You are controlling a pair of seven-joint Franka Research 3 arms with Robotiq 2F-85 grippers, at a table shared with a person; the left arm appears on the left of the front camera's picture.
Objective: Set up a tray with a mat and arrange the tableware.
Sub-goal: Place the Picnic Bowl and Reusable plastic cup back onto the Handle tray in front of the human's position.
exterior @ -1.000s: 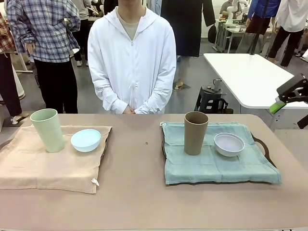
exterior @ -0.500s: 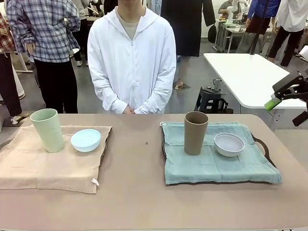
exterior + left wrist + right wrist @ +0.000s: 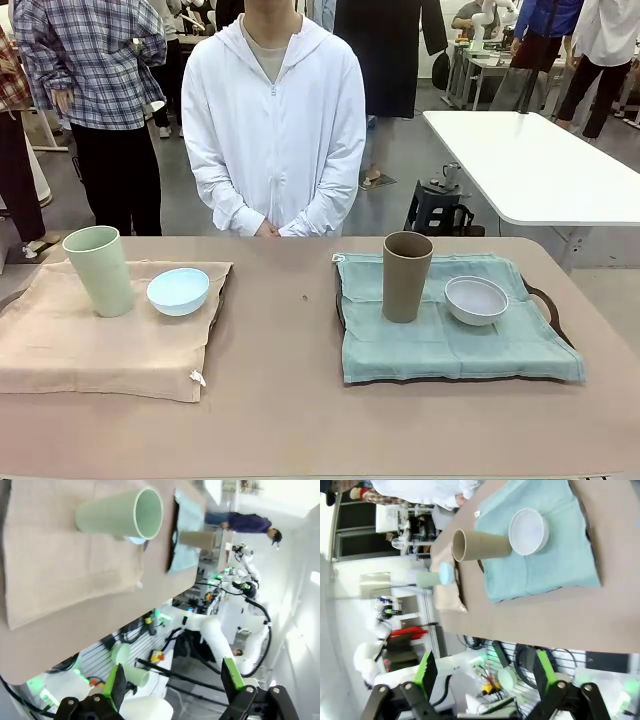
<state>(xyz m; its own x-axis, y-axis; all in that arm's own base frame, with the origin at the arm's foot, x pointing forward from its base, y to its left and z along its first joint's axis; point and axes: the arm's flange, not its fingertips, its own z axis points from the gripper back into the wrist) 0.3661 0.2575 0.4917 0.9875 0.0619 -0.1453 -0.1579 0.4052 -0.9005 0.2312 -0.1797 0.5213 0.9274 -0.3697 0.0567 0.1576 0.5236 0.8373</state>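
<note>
Tabletop (image 3: 290, 400), tan, carrying two settings. Toward the left edge: beige mat (image 3: 100, 345), its tray barely showing at the mat's right side; on it a green cup (image 3: 99, 270), upright, at the far left part, and a blue bowl (image 3: 178, 291) just beside it to the right. Toward the right edge: dark tray (image 3: 548, 305) with handles, covered by a teal mat (image 3: 450, 335); on it a brown cup (image 3: 406, 276), upright, and a white bowl (image 3: 476, 300) just beside it to the right. Person (image 3: 272, 120) in white standing at the far edge, hands clasped. Left end effector (image 3: 172, 682): fingers spread wide, empty, raised off the tabletop. Right end effector (image 3: 482, 672): fingers spread wide, empty, raised off the tabletop.
</note>
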